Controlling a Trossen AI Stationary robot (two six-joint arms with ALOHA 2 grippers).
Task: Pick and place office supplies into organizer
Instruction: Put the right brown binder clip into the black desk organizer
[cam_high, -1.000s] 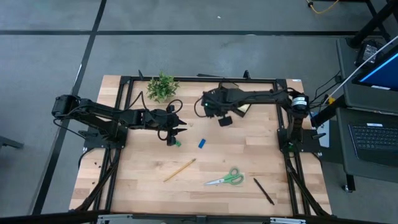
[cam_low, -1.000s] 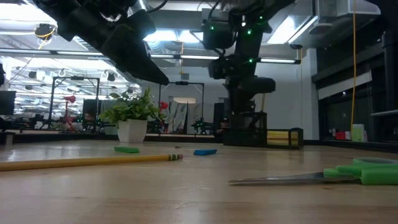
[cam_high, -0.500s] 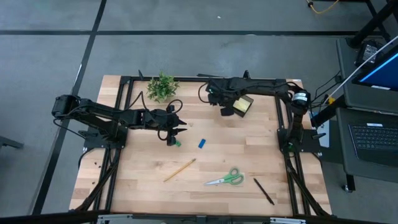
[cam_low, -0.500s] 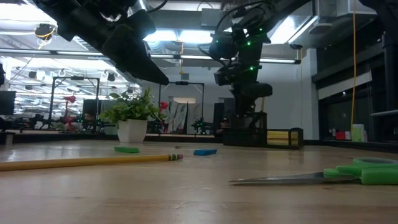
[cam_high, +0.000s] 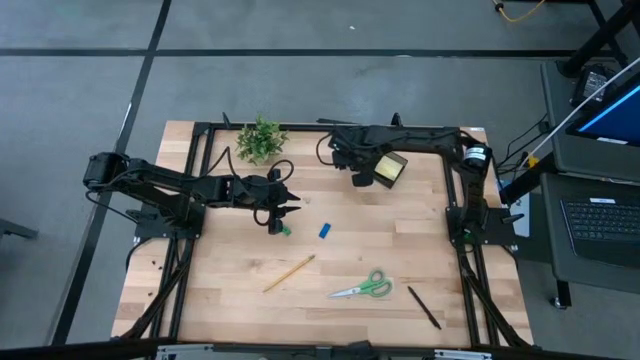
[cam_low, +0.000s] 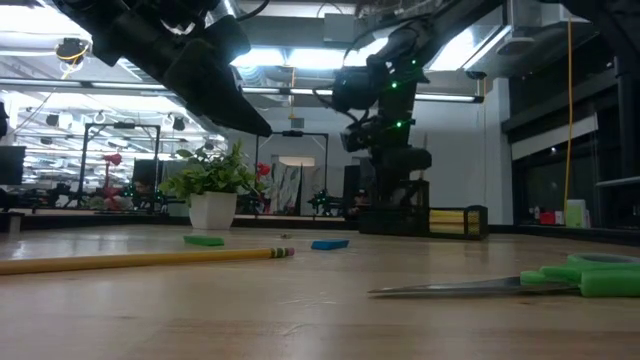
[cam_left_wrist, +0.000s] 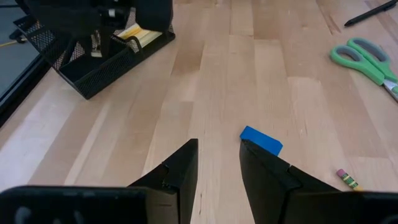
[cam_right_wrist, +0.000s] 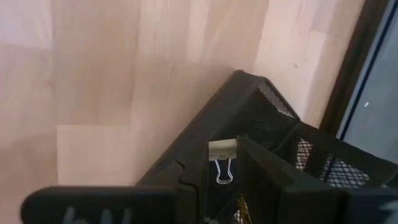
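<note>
My right claw (cam_high: 362, 178) hangs over the black wire-mesh organizer (cam_high: 385, 168) at the far side of the pale wooden bench (cam_high: 400, 250), right of centre. Past its fingers (cam_right_wrist: 273, 180), which stand a narrow gap apart, I look down into the organizer's compartment, where a binder clip (cam_right_wrist: 222, 163) sits between them; I cannot tell whether they are pinching it. A yellow sticky-note pad (cam_high: 389, 169) lies in the organizer's tray.

My left claw (cam_high: 277, 220) hovers above the bench left of centre, its two fingers (cam_left_wrist: 180, 171) a little apart and holding nothing. Just beside it lies a small green eraser (cam_high: 285, 231), and a small blue eraser (cam_high: 325, 231) rests a bit further toward the middle, ahead of the fingertips.

Nearer the front edge lie a yellow wooden pencil (cam_high: 289, 272), green-handled scissors (cam_high: 365, 287) and a black pen (cam_high: 423, 306), each apart from the others. A green potted plant in a white pot (cam_high: 260, 139) stands at the far left corner, well apart from the organizer.
</note>
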